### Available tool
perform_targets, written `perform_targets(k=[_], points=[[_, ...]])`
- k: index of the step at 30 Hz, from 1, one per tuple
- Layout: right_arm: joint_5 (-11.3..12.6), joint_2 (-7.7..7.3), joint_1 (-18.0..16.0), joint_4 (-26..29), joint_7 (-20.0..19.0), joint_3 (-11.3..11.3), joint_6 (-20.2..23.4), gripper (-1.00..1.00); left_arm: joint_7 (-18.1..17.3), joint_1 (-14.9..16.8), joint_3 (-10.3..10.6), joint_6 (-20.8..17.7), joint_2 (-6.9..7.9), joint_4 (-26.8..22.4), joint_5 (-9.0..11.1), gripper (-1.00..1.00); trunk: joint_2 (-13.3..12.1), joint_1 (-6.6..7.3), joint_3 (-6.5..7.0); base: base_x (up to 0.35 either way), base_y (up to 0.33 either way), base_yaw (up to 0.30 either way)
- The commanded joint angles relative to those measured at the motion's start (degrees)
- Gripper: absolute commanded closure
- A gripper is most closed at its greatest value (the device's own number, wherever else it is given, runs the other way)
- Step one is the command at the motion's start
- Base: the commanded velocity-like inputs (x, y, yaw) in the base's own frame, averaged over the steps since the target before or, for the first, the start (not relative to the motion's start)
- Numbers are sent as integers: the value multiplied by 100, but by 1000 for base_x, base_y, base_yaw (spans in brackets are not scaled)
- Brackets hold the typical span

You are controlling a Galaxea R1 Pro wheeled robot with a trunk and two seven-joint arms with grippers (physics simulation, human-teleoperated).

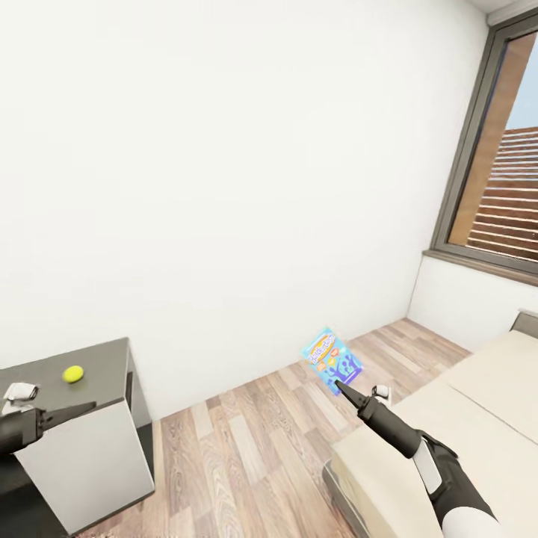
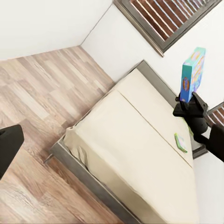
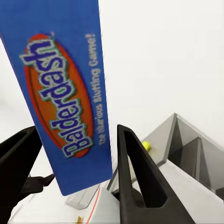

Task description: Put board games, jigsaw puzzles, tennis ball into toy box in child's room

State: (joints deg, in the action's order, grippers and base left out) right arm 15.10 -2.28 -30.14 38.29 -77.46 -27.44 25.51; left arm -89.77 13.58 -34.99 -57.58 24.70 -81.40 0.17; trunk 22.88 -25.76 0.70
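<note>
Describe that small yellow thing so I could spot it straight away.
Look at the dark-topped table standing against the white wall, at the left of the head view. Near the middle of its top lies the tennis ball. It is the one round, bright yellow-green thing there.

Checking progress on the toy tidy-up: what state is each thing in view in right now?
Right hand: shut on the board game, held up beside the bed.
Board game: gripped, off the bed, in the air.
Tennis ball: loose on the table.
Left hand: holds nothing; open or shut unclear.
Second game: lying flat on the bed.
</note>
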Motion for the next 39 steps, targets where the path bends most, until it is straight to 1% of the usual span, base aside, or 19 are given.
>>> perform_targets(k=[1,39], points=[[19,0,-1,1,-15,-8,60,100,-23,4,3,-61,0,2,-8,-100,4,-2,-2,0,0,282],[19,0,-1,-5,99,-16,62,100,-23,4,36,-61,-24,-17,11,-100,4,-2,-2,0,0,284]])
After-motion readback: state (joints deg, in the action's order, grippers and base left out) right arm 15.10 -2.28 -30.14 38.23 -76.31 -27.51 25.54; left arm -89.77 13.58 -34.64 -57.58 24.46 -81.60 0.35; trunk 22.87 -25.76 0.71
